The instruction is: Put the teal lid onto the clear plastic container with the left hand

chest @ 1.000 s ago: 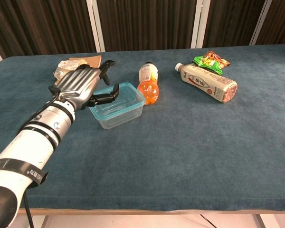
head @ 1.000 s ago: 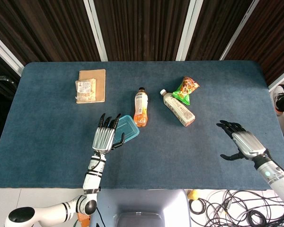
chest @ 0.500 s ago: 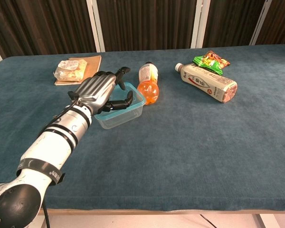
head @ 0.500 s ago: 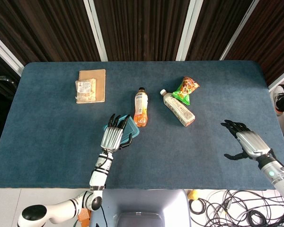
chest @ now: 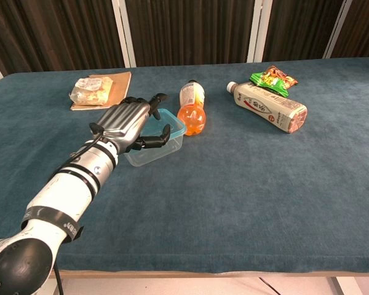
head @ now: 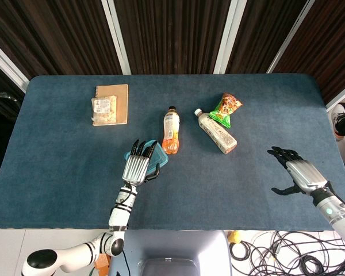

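Fingers of the left robot hand (chest: 128, 120) lie spread over the teal-lidded clear plastic container (chest: 163, 142), seemingly pressing it; right robot hand (head: 295, 172) hovers open above the worktop (head: 63, 172).

the left hand (chest: 128, 120) hides most of the clear container (chest: 166, 140); a teal lid can be seen beneath.

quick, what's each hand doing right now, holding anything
Left hand: fingers spread flat over the teal lid on the clear plastic container, gripping nothing.
Right hand: open, holding nothing, hovering over the table.
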### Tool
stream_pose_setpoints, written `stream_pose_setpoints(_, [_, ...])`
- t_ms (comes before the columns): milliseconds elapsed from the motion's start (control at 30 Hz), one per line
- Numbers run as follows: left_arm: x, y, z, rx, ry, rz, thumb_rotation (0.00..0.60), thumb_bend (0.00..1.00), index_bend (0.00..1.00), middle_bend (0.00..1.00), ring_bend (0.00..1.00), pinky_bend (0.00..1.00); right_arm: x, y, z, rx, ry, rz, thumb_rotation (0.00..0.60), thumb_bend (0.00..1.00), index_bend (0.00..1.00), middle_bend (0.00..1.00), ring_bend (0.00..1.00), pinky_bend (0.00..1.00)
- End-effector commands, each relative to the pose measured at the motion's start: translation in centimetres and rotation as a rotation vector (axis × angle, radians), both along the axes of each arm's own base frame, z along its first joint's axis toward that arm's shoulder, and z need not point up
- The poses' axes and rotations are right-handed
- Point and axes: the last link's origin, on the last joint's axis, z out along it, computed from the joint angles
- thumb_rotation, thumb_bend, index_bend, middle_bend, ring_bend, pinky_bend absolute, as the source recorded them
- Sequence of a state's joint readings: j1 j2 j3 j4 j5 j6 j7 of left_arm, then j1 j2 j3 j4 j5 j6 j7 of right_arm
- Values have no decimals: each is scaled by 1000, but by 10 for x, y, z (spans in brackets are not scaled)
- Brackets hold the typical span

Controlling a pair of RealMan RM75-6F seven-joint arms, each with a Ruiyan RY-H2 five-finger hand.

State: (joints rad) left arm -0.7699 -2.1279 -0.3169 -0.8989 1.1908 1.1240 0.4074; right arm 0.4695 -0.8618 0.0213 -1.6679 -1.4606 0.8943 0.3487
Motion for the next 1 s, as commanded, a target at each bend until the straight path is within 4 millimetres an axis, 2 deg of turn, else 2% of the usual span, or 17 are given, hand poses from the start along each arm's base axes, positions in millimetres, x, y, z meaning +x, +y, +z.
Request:
stream_pose_setpoints(33, [-4,-3,-1,-22,19,14,205,495,0,314,111,0,0,0,-1,1,0,1,600,128,0,0,0,0])
stream_pose_setpoints(167, [-2,-7,-2,-42,16,16,206,495,0,365,144,0,1,0,-2,5,1,3,600,129,0,0,0,0])
stream_pose_setpoints(233, [3,-8,3,-22,9,-16,204,495,0,351,144,0,1,0,-3,7,2,3,600,129,0,0,0,0])
stream_pose_setpoints(367, [14,-11,19,67,-34,-104,204,492,0,304,124,0,1,-1,-3,6,4,1,600,129,0,0,0,0])
stream_pose_setpoints(467, [15,-14,32,115,-42,-136,204,492,0,297,120,0,2,-1,-4,8,2,2,600,129,0,0,0,0])
stream_pose_setpoints(700, [-7,-21,55,141,29,-82,203,493,0,303,118,0,6,-1,-9,21,-5,12,600,129,0,0,0,0])
stream_pose_setpoints(900, [-24,-25,51,89,50,-15,207,493,0,316,133,0,12,0,-12,26,-4,24,600,128,0,0,0,0])
stream_pose_setpoints(1000, [-26,-26,45,70,51,-10,210,492,0,318,134,0,13,0,-13,28,3,25,600,129,0,0,0,0])
